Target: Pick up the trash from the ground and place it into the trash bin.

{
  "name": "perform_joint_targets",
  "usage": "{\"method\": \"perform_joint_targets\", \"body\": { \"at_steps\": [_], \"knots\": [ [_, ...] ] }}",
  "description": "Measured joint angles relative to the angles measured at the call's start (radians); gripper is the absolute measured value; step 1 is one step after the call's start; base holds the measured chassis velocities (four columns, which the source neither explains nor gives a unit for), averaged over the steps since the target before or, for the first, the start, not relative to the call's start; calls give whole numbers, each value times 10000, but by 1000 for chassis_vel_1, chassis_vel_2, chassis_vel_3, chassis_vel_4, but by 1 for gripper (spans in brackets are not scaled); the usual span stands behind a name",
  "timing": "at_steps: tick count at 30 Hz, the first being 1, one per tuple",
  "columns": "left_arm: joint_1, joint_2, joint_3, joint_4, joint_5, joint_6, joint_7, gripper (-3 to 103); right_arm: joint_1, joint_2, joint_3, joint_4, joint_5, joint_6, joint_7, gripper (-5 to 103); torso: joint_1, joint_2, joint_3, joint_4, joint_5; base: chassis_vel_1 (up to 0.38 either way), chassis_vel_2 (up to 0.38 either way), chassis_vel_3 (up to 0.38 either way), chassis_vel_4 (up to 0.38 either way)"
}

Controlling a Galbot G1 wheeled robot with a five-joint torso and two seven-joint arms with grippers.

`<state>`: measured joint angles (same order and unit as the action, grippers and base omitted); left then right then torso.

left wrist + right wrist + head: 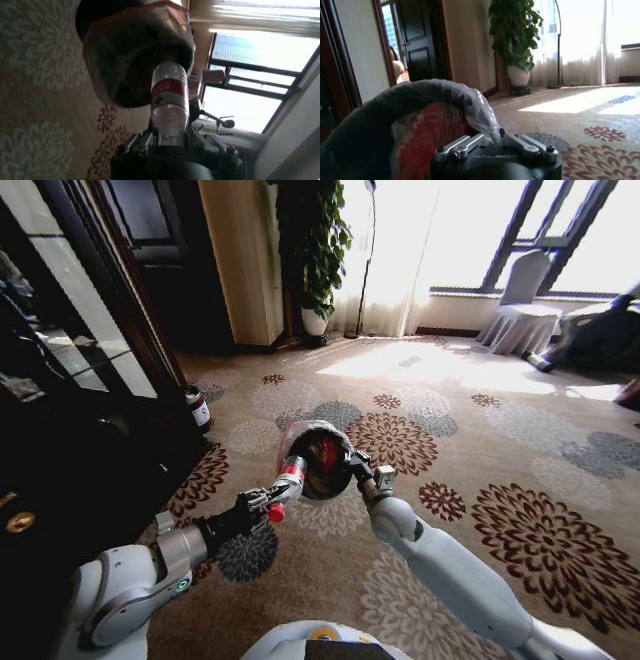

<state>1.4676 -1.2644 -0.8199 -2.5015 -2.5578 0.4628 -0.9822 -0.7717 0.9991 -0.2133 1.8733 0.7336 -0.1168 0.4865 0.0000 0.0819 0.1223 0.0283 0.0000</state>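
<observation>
Left gripper (272, 505) fingers are clamped on a clear bottle (286, 483) with a red label at frame centre, its far end at the mouth of the trash bin (318, 460). Right gripper (358, 475) fingers pinch the bin's bag-lined rim, holding the bin tilted above the carpet (480, 440).

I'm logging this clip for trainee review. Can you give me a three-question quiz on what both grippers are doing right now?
1. True or false: the left gripper is shut on a clear plastic bottle with a red label.
2. What does the right gripper hold? A) plant pot B) the trash bin by its lined rim C) nothing
3. Fill in: the bottle points toward the bin's ____.

Key: 1 true; 2 B; 3 opening.
</observation>
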Motion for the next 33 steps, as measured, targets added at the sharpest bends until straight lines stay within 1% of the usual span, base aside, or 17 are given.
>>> {"method": "perform_joint_targets", "body": {
  "at_steps": [3,7,10,15,20,23,25,26,27,28,31,33],
  "knots": [
    [-431,59,136,2,201,-5,211,28,0,0,0,0,0,0,0,0,0,0,0,-1,0,0,0,0,0],
    [-789,54,218,126,523,-87,304,28,0,0,0,0,0,0,0,0,0,0,0,-1,2,0,0,0,0],
    [-1075,41,376,612,836,-157,307,28,0,0,0,0,0,0,0,0,0,0,0,-1,-1,0,0,0,0],
    [-1029,-15,631,867,1146,-152,306,28,0,0,0,0,0,0,0,0,0,0,0,-1,0,0,0,0,0],
    [-897,-258,1220,1155,1605,-58,423,28,0,0,0,0,0,0,0,0,0,0,0,0,0,0,0,0,0],
    [-1134,-447,1533,1684,2032,-53,666,28,0,0,0,0,0,0,-1,0,0,0,0,-2,-1,0,0,0,0],
    [-1192,-468,1551,1778,2082,-48,718,28,0,-1,0,0,0,0,2,0,0,0,0,0,0,0,0,0,0],
    [-1468,-506,1497,2271,2224,-55,833,28,0,0,0,0,0,0,-4,0,0,0,0,-1,3,0,0,0,0],
    [-1695,-529,1448,2612,2241,-46,878,28,0,4,-2,2,1,0,-12,0,0,0,0,-1,-4,0,0,0,0],
    [-1695,-529,1448,2612,2241,-46,878,28,0,4,-2,2,1,0,-12,0,0,0,0,-1,-4,0,0,0,0],
    [-2271,-602,1309,3383,2260,-45,949,28,0,9,-5,1,1,-1,-14,0,1,0,0,-1,-2,0,0,0,0],
    [-2432,-654,1254,3552,2280,-52,959,28,0,9,-5,1,1,-1,-11,0,1,0,1,-2,-2,0,0,0,0]
  ]
}}
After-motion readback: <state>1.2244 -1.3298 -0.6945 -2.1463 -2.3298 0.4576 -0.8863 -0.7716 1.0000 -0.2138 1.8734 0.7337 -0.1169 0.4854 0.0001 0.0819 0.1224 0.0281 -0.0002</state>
